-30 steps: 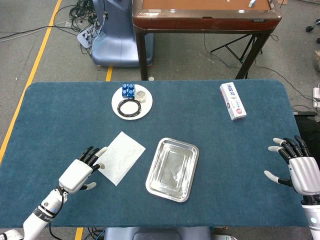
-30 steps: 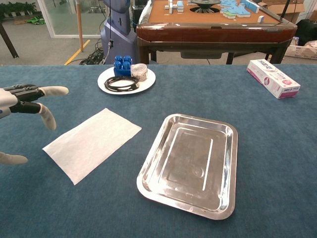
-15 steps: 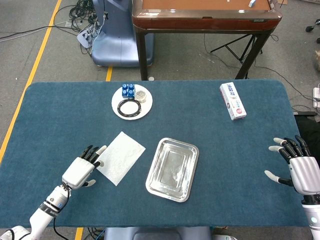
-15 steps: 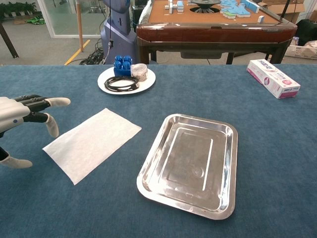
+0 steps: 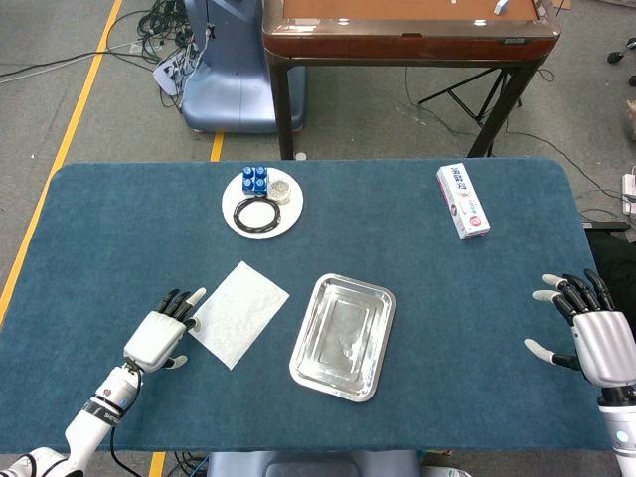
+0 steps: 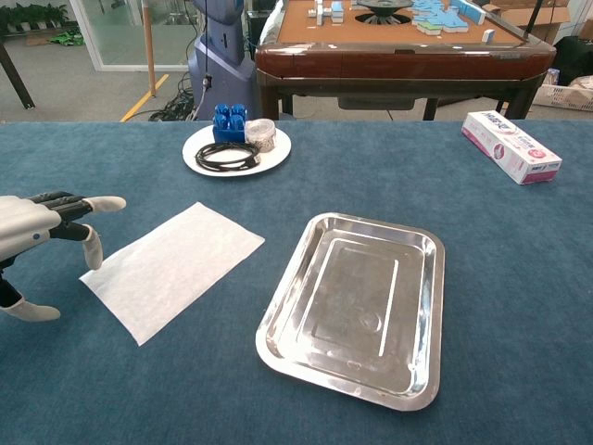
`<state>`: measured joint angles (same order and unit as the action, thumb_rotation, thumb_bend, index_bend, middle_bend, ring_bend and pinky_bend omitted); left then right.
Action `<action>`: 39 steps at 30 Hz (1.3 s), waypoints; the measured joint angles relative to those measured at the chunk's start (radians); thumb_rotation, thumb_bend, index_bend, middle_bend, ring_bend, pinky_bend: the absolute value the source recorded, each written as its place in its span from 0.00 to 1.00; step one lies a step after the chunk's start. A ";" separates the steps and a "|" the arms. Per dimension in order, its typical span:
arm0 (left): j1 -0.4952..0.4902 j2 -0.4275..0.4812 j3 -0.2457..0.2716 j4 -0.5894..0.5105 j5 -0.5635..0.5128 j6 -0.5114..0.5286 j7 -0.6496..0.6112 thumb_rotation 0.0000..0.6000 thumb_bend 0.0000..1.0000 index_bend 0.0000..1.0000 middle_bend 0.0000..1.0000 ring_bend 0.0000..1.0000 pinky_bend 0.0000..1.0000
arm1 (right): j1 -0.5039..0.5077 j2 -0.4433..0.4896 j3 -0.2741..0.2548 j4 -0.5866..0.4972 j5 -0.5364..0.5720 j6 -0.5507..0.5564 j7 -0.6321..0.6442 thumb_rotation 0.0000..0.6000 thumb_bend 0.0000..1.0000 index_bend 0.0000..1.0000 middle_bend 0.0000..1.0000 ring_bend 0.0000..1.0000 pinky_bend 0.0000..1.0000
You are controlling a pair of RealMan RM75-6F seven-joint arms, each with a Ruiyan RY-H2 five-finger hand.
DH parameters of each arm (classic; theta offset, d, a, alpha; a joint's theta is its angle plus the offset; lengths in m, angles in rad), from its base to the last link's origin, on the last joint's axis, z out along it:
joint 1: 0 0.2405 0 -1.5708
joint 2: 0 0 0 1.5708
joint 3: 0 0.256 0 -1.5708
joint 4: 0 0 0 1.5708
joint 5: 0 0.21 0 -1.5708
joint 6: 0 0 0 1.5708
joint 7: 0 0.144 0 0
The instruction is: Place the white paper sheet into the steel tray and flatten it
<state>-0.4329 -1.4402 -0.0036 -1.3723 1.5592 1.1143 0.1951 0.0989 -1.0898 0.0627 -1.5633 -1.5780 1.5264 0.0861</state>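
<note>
Nearest the robot, the left hand point(image 5: 159, 333) hovers low at the near-left of the blue surface point(image 5: 417, 258), fingers spread and holding nothing, its fingertips point(image 6: 104, 203) right at the left edge of the sheet point(image 6: 171, 266); whether they touch it I cannot tell. On the far right side the right hand point(image 5: 596, 333) is likewise spread wide and empty, well apart from everything. The sheet lies flat on the surface, angled, just left of the tray point(image 6: 357, 306) and not overlapping it. The tray sits near the middle, bare inside apart from reflections. So the task looks barely begun: the sheet is not yet gripped, nothing is in the tray, and picking up, placing and flattening all remain. The thin sheet lying flush on cloth may be hard to get fingers under. Farther back stands a white plate point(image 6: 278, 151) carrying a black cable coil, a blue block and a small jar, and to the far right a box point(image 6: 510, 146) lies alone.
</note>
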 measured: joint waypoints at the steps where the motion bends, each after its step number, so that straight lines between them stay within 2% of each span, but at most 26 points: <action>1: 0.000 -0.001 0.000 0.001 -0.003 0.000 0.000 1.00 0.13 0.42 0.00 0.00 0.01 | 0.000 0.000 0.000 0.000 0.000 0.000 -0.001 1.00 0.00 0.34 0.23 0.14 0.00; 11: -0.006 -0.013 0.002 -0.003 -0.029 -0.010 -0.005 1.00 0.26 0.44 0.00 0.00 0.01 | 0.001 0.000 -0.001 -0.001 0.000 -0.003 -0.001 1.00 0.00 0.34 0.23 0.14 0.01; 39: -0.020 -0.053 0.017 0.017 -0.045 -0.015 -0.007 1.00 0.26 0.40 0.00 0.00 0.01 | 0.001 0.005 0.000 -0.007 0.007 -0.009 -0.003 1.00 0.00 0.34 0.23 0.14 0.01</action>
<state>-0.4534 -1.4927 0.0135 -1.3557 1.5145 1.0996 0.1879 0.0998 -1.0848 0.0624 -1.5699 -1.5710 1.5177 0.0828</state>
